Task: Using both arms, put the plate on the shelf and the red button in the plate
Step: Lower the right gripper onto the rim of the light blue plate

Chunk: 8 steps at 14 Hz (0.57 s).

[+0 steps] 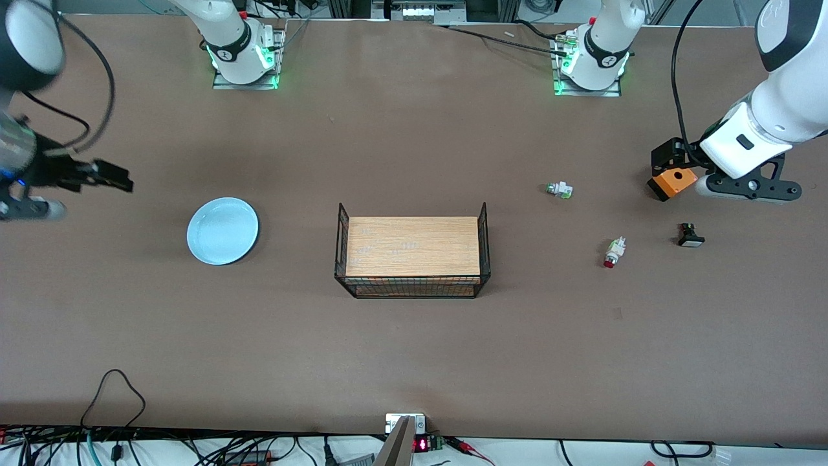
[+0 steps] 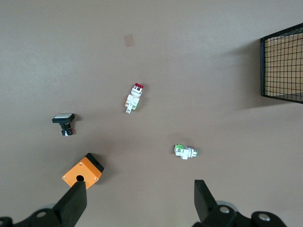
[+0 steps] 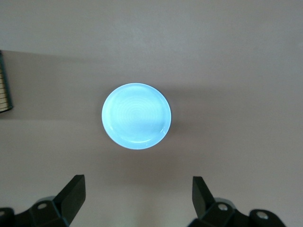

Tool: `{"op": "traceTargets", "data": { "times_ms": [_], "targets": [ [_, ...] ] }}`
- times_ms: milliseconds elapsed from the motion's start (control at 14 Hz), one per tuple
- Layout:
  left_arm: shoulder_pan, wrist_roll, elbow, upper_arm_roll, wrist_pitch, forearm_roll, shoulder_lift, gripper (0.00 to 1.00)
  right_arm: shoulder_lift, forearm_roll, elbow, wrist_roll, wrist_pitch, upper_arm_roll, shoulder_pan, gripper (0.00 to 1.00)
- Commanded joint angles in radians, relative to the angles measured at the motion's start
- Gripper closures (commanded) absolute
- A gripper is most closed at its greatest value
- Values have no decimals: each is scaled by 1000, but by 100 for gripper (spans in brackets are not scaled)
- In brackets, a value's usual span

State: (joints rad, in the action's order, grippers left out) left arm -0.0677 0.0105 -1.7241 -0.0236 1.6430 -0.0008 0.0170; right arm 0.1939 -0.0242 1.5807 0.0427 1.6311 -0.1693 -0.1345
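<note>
A broad, matte brown surface (image 1: 414,349) fills nearly the whole front view, evenly lit from above with soft shadows. Along its edge nearest the front camera runs a white strip (image 1: 582,453) strewn with black cables (image 1: 116,395), with a small device showing a red lit display (image 1: 422,444) near the middle. At the top of that view, two metal mounting plates (image 1: 246,81) glow with green light, and dark cables (image 1: 491,37) trail between them. A small, faint patch of tape (image 2: 129,40) marks the brown surface.

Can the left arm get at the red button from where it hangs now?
Probably yes: the left gripper hangs open above the table, and the red button lies alone with nothing on or against it.
</note>
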Motion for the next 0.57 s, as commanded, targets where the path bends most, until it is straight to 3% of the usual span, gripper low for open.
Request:
{"op": "traceTargets", "data": {
  "times_ms": [0,357,500],
  "targets": [
    [-4,-6,8,5,-20,-10,-9,0,91,23,-8,-12,36,2,-2,0],
    [-1,-4,8,5,-20,-10,-11,0,217,55,34,-15,150,4,-20,0],
    [-3,-9,8,5,-20,-10,-11,0,213,55,150,-12,286,4,-17,0]
  ]
}}
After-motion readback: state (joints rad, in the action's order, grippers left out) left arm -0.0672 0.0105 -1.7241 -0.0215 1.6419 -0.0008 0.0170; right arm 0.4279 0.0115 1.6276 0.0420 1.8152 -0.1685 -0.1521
